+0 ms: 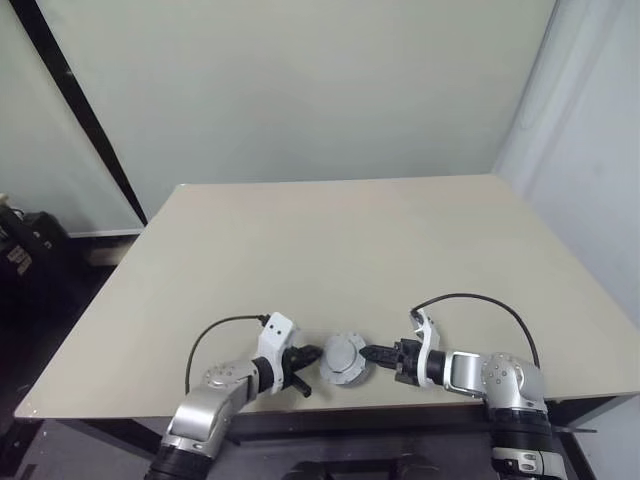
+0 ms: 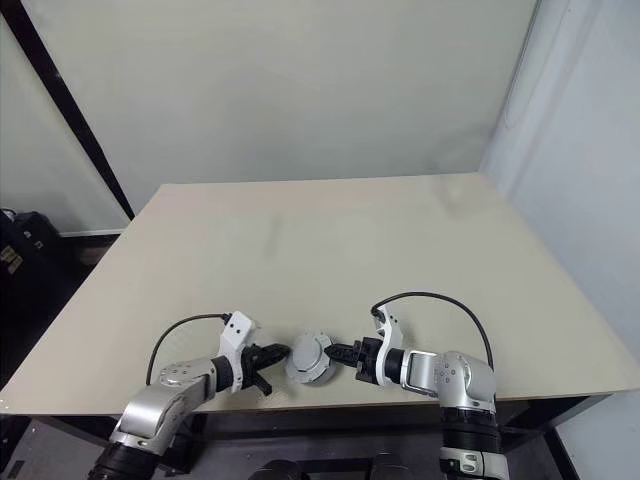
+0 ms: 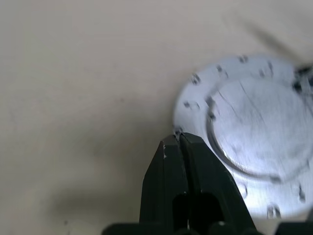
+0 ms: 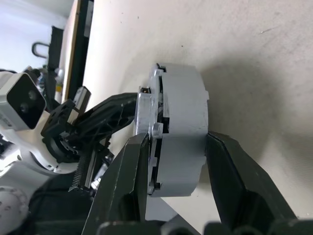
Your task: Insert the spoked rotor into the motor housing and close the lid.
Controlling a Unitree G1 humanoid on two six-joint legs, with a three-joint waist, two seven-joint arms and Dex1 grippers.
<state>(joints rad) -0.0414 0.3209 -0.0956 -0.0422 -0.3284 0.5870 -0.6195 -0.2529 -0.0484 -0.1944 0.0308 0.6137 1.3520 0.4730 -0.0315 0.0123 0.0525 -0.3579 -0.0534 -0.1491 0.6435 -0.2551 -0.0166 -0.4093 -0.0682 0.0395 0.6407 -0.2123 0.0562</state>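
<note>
The motor housing (image 4: 183,127) is a thick grey puck near the table's front edge, between my two grippers. The lid (image 4: 146,112), a flat grey disc with a raised centre (image 3: 254,122), sits against the housing's face, and a dark slit shows between the two. My right gripper (image 4: 178,139) is shut on this stack, one finger on the lid side and one on the housing's back. My left gripper (image 3: 178,139) is shut with nothing in it, its tips at the lid's rim. In the head views the stack (image 1: 343,358) shows its round face upward. The spoked rotor is hidden.
The beige table (image 1: 360,250) stretches away bare beyond the grippers. Its front edge (image 1: 120,405) runs just below both hands. Black cables loop from each wrist. A dark case (image 1: 25,245) stands on the floor at the far left.
</note>
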